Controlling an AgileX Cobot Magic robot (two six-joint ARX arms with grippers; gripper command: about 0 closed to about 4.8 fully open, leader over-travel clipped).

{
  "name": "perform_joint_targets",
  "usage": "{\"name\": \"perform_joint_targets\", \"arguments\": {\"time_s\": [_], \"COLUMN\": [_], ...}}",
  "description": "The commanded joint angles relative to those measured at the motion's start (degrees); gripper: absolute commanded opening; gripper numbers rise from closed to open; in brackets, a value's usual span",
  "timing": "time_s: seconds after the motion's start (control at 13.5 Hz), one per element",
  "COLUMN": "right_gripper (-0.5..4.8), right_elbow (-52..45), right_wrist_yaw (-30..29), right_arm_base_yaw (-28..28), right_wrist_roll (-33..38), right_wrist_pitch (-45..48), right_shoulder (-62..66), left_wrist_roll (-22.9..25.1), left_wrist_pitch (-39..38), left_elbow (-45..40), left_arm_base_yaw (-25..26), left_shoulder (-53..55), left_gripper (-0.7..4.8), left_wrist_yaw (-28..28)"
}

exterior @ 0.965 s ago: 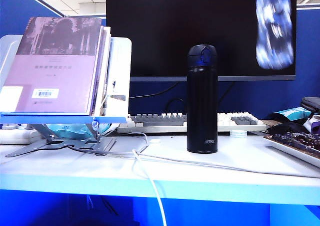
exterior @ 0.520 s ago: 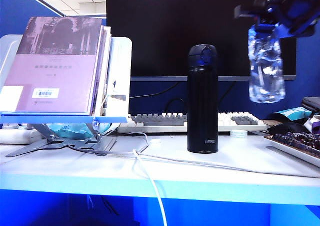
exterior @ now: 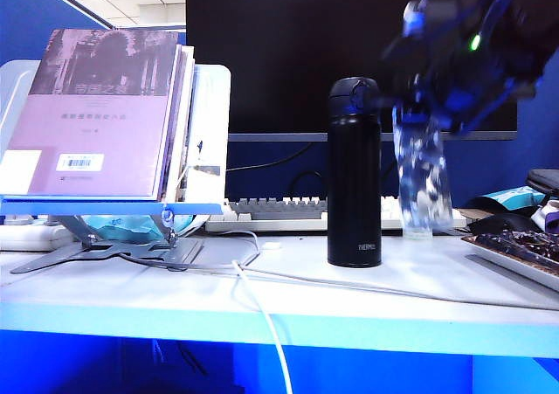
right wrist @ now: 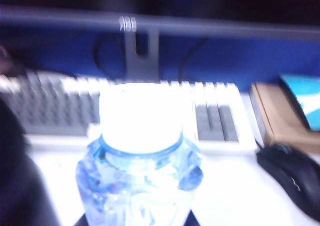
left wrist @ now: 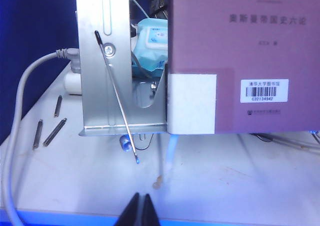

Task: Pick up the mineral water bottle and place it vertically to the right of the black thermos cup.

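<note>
Just right of the black thermos cup (exterior: 354,174), the right gripper (exterior: 441,93) gripped the mineral water bottle (exterior: 422,180) near its top, a clear, faceted, white-capped thing that looked light, thin-walled and easily crushed, while the left gripper (left wrist: 140,212) sat closed and empty before the book stand (left wrist: 116,60).

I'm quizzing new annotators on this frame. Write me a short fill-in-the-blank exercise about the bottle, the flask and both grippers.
1. The right gripper holds the mineral water bottle by its ___ end.
2. In the exterior view the bottle is to the ___ of the black thermos cup.
3. The left gripper is ___, in front of the book on its stand.

Missing words: upper; right; shut
</note>
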Motion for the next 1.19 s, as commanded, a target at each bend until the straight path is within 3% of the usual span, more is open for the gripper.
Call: {"name": "perform_joint_targets", "arguments": {"time_s": [0.07, 0.45, 1.19], "right_gripper": [0.20, 0.21, 0.21], "right_elbow": [0.57, 0.46, -0.04], "right_wrist_yaw": [3.91, 3.89, 0.76], "right_arm_base_yaw": [0.22, 0.50, 1.42], "right_wrist_roll": [-1.25, -2.03, 0.04], "right_wrist_pitch": [8.20, 13.18, 11.41], "right_shoulder": [1.29, 8.04, 11.82], "left_wrist_roll": [0.24, 0.24, 0.24], "left_wrist_pitch": [-0.68, -0.68, -0.68], "left_elbow": [0.02, 0.04, 0.02], "left_arm_base_yaw": [0.02, 0.04, 0.04], "left_shoulder": [-0.17, -0.17, -0.17], "left_gripper": [-0.04, -0.04, -0.04], "left_wrist_yaw": [0.28, 0.28, 0.28]}}
